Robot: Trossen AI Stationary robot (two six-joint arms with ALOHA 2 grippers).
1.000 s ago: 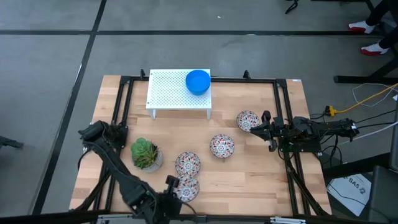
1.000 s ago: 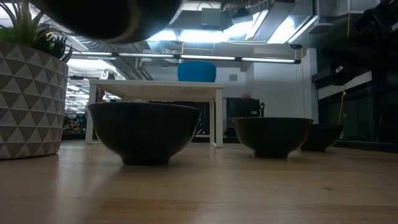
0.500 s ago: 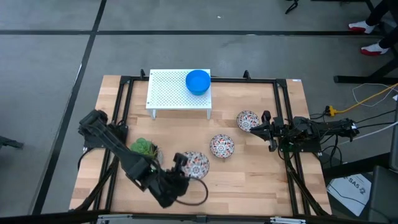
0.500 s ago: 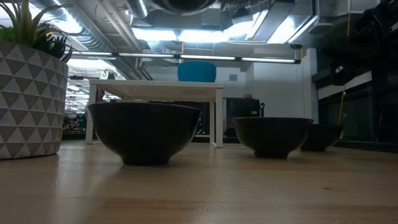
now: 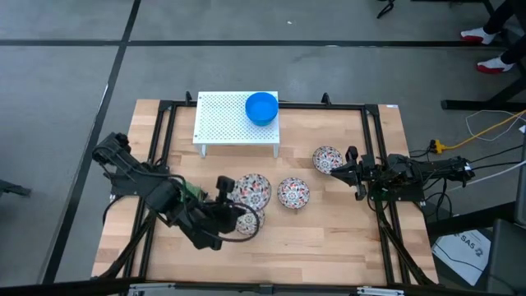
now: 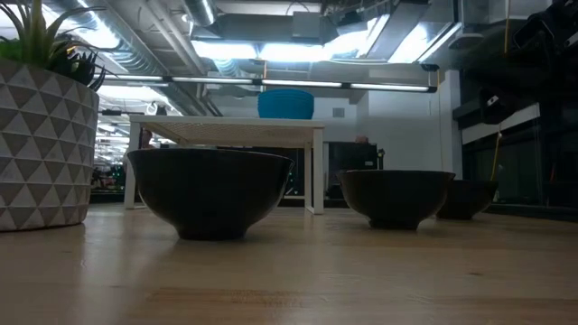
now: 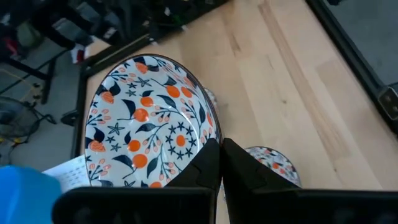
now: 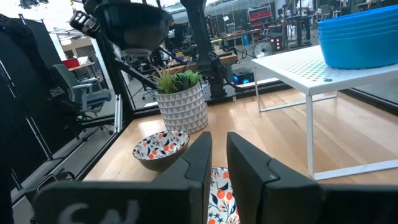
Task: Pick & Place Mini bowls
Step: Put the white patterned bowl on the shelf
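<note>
Mini bowls are spread over the wooden table (image 5: 329, 230): a blue bowl (image 5: 262, 108) sits on the white perforated stand (image 5: 226, 123), and the floral bowl (image 5: 251, 191) is up in the air. Left gripper (image 5: 230, 210) is pinched onto its rim, lifting it above another floral bowl (image 5: 244, 224) on the table; it's tipped, mouth facing the wrist camera; round, so no long axis. Looks like mid-carry; next move probably needs levelling it and setting it down on the stand. Right gripper (image 5: 349, 171) is parked beside a third floral bowl (image 5: 327, 159), fingers nearly together, not gripping anything as far as I can see.

left gripper (image 5: 231, 200) carried floral bowl (image 5: 251, 190) inward (lifted).
</note>
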